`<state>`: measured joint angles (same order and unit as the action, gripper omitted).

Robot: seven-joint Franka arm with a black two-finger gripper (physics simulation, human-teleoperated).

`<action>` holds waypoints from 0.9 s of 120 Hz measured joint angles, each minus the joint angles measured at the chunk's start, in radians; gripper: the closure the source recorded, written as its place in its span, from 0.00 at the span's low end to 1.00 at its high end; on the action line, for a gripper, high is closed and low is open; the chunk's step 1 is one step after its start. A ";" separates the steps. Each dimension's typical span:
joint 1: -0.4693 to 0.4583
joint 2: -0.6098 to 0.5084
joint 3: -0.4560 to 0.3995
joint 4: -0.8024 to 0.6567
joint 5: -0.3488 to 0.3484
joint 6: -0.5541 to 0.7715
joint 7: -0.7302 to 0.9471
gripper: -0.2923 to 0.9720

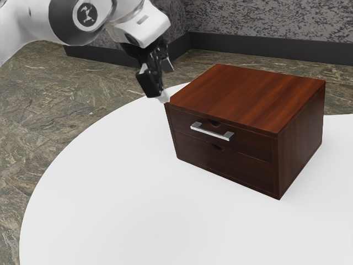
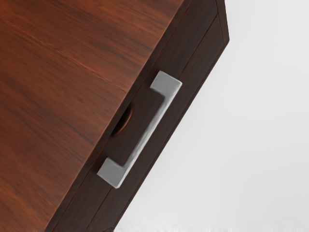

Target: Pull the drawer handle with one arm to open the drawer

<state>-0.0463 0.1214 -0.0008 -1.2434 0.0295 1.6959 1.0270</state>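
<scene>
White tabletop (image 1: 127,210) is met first, bare across the foreground; from the exterior view's left the arm (image 1: 83,16) is brought in, and the gripper (image 1: 159,95) is held pointing down, just beside the nearer upper corner of the cabinet (image 1: 248,94) and apparently clear of it; whether it is spread or pressed together cannot be told from these views. Further toward the exterior view's right, the handle (image 1: 212,131), a silver bar, is seen on the upper drawer (image 1: 248,142), which sits flush with the cabinet front and is judged shut; a lower drawer (image 1: 237,165), marked only by a small notch, lies beneath it. In the wrist view the handle (image 2: 141,129) is seen running slantwise, between the cabinet's wood and the white table.

The approach is judged not yet finished, since gripper and handle are apart. Several faults could be caused from here: the cabinet's top edge or corner could be struck if the hand is lowered before being carried out in front of the drawer face; the bar could be missed or merely clipped if the hand is not squared to it; the hold could be lost off the smooth bar if the pull is angled; the whole cabinet could be dragged across the table, rather than the drawer drawn out, if the pull is abrupt.
</scene>
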 joint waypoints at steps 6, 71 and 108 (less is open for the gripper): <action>0.011 -0.009 -0.015 -0.052 0.007 0.049 0.041 0.24; 0.043 0.017 -0.054 -0.281 -0.060 0.407 0.459 0.31; 0.041 -0.010 -0.065 -0.403 -0.063 0.550 0.579 0.53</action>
<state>-0.0049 0.1110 -0.0656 -1.6466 -0.0335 2.2458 1.6063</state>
